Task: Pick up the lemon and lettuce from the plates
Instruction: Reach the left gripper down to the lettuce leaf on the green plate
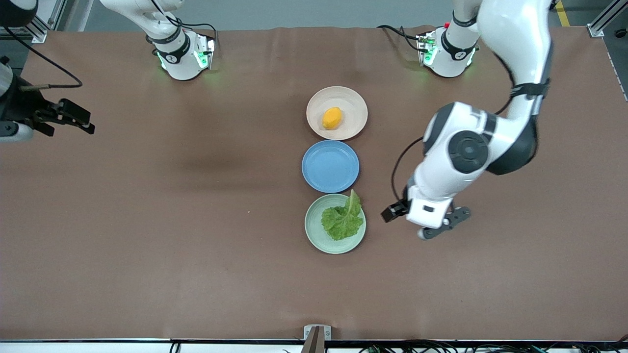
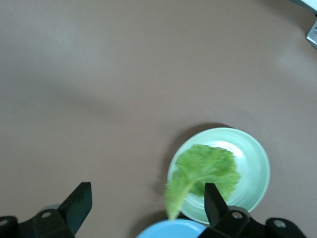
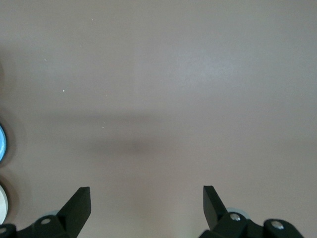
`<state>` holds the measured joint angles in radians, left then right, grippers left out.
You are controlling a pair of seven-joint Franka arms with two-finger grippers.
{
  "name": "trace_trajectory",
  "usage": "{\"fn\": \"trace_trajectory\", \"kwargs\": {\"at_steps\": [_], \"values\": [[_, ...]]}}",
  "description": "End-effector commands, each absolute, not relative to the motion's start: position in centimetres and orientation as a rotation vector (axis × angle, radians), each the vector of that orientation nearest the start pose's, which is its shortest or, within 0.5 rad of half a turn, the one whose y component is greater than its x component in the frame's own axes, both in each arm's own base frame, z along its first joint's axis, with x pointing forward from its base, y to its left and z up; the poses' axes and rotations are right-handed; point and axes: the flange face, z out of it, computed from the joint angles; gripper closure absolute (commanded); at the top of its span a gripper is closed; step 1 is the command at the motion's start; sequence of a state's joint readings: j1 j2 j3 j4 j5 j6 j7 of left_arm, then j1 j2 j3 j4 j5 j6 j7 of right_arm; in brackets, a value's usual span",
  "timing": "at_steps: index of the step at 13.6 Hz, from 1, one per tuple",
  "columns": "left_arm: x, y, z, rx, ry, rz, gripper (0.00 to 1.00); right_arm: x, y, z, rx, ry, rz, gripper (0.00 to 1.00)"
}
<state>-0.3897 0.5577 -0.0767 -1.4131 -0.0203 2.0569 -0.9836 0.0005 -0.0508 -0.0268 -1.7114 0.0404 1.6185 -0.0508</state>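
The lemon (image 1: 332, 118) lies on the beige plate (image 1: 349, 97), the plate nearest the robots' bases. The lettuce (image 1: 343, 219) lies on the mint plate (image 1: 315, 235), nearest the front camera, and its stem tip reaches over the rim toward the blue plate. My left gripper (image 1: 425, 229) hangs open and empty over bare table beside the mint plate, toward the left arm's end. The left wrist view shows its open gripper (image 2: 147, 198), the lettuce (image 2: 205, 171) and the mint plate (image 2: 253, 163). My right gripper (image 1: 81, 121) is open and empty, waiting at the right arm's end (image 3: 146, 198).
An empty blue plate (image 1: 330, 166) sits between the two plates, in one row with them; it also shows in the left wrist view (image 2: 173, 231). Brown table (image 1: 171, 220) spreads around. A small metal bracket (image 1: 317, 332) sits at the table's edge nearest the front camera.
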Motion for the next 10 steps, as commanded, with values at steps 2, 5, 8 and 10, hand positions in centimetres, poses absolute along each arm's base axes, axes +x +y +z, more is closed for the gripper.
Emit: {"fn": "trace_trajectory", "kwargs": {"at_steps": [2,5,8,10], "values": [[64.6,-35.6,37.0,-3.049,-1.368,0.019,0.00,55.5,-1.3,57.3,-3.099,-0.031,0.107,0.00],[63.9,-39.0,33.0,-2.788,-1.910,0.074,0.00,58.2,-1.4,53.8,-3.109,-0.036,0.196,0.00],[63.7,-41.0,28.9,-2.627,-2.196,0.077,0.00,58.0,-0.5,53.6,-3.129,-0.014,0.230,0.00],[63.0,-41.8,26.2,-2.595,-2.185,0.096,0.00,57.0,3.0,53.5,-3.094,0.225,0.259,0.00]]}}
